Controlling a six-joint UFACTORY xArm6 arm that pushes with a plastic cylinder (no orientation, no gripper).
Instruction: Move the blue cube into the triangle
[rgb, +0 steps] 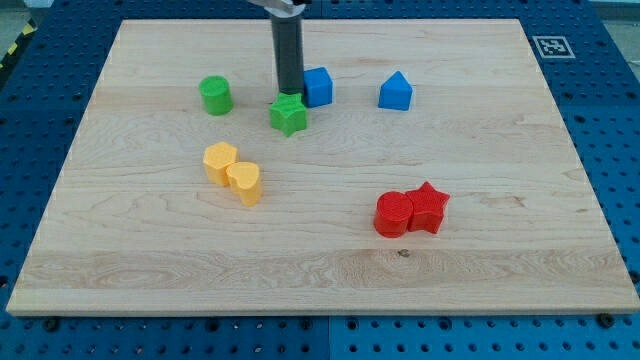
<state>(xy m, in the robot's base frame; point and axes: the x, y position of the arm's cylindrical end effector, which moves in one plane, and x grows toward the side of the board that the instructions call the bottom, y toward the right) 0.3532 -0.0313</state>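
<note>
The blue cube (317, 86) sits near the board's top centre. My tip (289, 93) stands just left of it, close to or touching its left face, and right behind the green star (288, 115). The blue triangle-like block (395, 92) lies to the cube's right, with a gap between them. The rod rises from the tip to the view's top edge.
A green cylinder (215, 95) is at the upper left. A yellow hexagon (220, 162) and a yellow heart (245, 183) touch at left centre. A red cylinder (393, 214) and a red star (428, 207) touch at lower right. The wooden board (320, 290) rests on a blue pegboard.
</note>
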